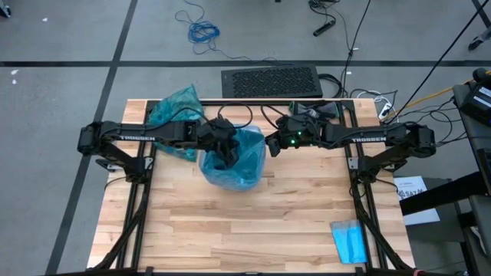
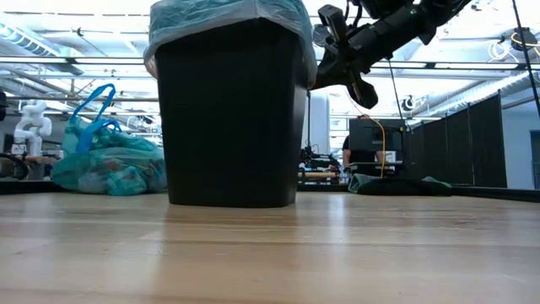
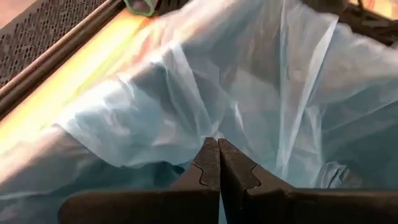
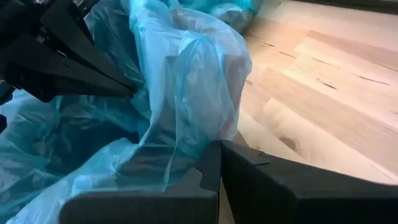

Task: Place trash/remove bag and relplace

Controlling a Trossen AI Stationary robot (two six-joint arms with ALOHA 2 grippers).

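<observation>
bin: black plastic waste bin stands mid-table on the pale wooden table, lined with the light sky-blue plastic bag
old bag: dark teal-green crinkly liner, full and tied, sits at the table's back left, close to the bin
left gripper: left gripper is over the bin mouth, down among the blue film; jaws pressed together, nothing clearly pinched
right gripper: right gripper is just beside the bin rim on its own side, jaws closed, touching or nearly touching the draped plastic; can't tell if film is caught
trash: no loose scraps visible
step: replacement stage, seating the new liner; old one looks already out
next move: likely spreading and tucking film over the rim, needs jaws to part and re-pinch the edge
extra: folded blue cloth lies at the front right corner
</observation>
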